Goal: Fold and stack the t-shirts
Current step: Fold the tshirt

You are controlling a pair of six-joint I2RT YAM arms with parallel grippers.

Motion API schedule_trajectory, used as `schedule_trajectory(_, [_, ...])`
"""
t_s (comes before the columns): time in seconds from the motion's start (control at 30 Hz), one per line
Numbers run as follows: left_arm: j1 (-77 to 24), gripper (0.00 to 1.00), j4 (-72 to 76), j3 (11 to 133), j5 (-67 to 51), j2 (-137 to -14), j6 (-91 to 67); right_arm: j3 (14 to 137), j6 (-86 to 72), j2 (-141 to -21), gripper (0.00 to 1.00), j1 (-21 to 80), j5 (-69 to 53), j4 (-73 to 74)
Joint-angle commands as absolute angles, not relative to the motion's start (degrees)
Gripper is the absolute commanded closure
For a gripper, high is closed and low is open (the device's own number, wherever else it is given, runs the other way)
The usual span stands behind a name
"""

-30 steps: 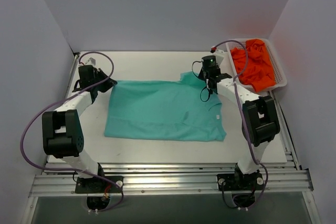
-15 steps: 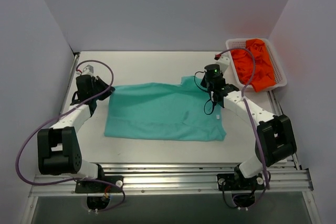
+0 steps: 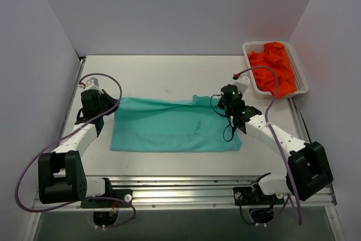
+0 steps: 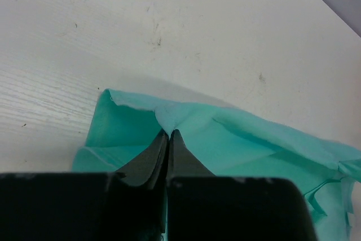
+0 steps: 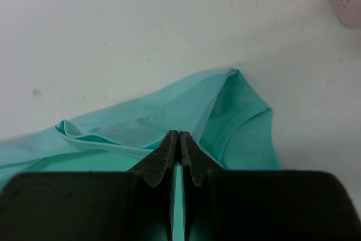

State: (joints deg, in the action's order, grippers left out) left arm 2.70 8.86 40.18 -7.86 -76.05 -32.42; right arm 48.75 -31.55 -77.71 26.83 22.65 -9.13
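On the table (image 3: 169,74), between the two arms, the teal tee (image 3: 169,128) lies as a shallower band than it did a second ago. Its far edge has been drawn toward me, and both arms have come back with it. I read that as the first lengthwise fold under way, with the far half being carried over the near half. The edge hasn't reached the near hem, so the fold isn't finished.

The left gripper (image 4: 169,134) is pinched tight on the tee's far left corner. Its jaws are closed with only cloth between them, and the fabric tents up at the tips. The right gripper (image 5: 179,135) is clamped the same way on the far right edge, by the sleeve, with a ridge of cloth rising into its tips.

The orange tees (image 3: 273,71) sit heaped and unfolded in the basket (image 3: 304,86) at the far right corner, well apart from the teal one. Nothing is stacked yet, so I judge the task to be at an early stage.
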Motion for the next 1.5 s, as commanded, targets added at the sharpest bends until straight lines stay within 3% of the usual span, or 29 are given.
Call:
schedule_trajectory(0.0, [2.4,0.98,13.4,39.6,-7.7,-74.5,-30.1,46.0,-33.7,-72.8,1.0,28.4,26.5,-8.0])
schedule_trajectory(0.27, [2.1,0.98,12.7,37.5,-6.9,-73.4,-28.3,37.5,-38.0,-66.6,1.0,31.7,28.8,-6.2])
schedule_trajectory(0.37, [2.1,0.91,11.7,36.5,-6.0,-72.6,-28.2,34.3,-41.1,-65.7,1.0,33.1,30.1,-5.0])
schedule_trajectory(0.4, [2.1,0.83,10.9,36.6,-5.5,-72.6,-28.3,33.8,-42.3,-65.3,1.0,33.4,30.8,-3.4])
schedule_trajectory(0.43, [2.1,0.73,8.5,36.9,-5.3,-72.5,-28.6,33.2,-44.1,-65.1,0.88,33.7,33.0,-1.9])
schedule_trajectory(0.5, [2.0,0.41,4.8,37.9,-1.3,-72.6,-30.2,31.8,-48.5,-63.8,0.44,34.4,34.1,0.0])
schedule_trajectory(0.53, [2.1,0.03,2.3,38.4,-0.5,-72.4,-30.8,31.6,-49.9,-63.2,0.05,34.8,35.0,2.1])
schedule_trajectory(0.57, [2.1,0.05,1.8,38.3,1.0,-72.0,-31.2,31.5,-50.4,-61.9,0.0,35.8,36.0,2.5])
schedule_trajectory(0.73, [2.4,0.06,4.0,35.2,7.8,-65.0,-33.7,33.0,-53.1,-59.0,0.0,38.9,38.7,4.8])
schedule_trajectory(0.9, [2.4,0.06,4.8,35.2,7.5,-61.3,-35.1,37.1,-51.8,-60.1,0.0,41.3,41.0,5.7])
schedule_trajectory(1.27, [-1.9,0.06,4.6,36.7,-1.8,-68.7,-40.7,36.3,-49.5,-66.3,0.0,42.4,37.5,-4.3])
schedule_trajectory(1.37, [-3.9,0.06,6.3,37.4,-2.1,-70.7,-41.1,35.2,-49.6,-69.9,0.06,42.1,35.5,-8.1])
schedule_trajectory(1.47, [-4.7,0.05,7.8,38.8,-2.5,-73.6,-41.0,35.9,-49.5,-75.1,0.31,41.8,34.7,-9.8])
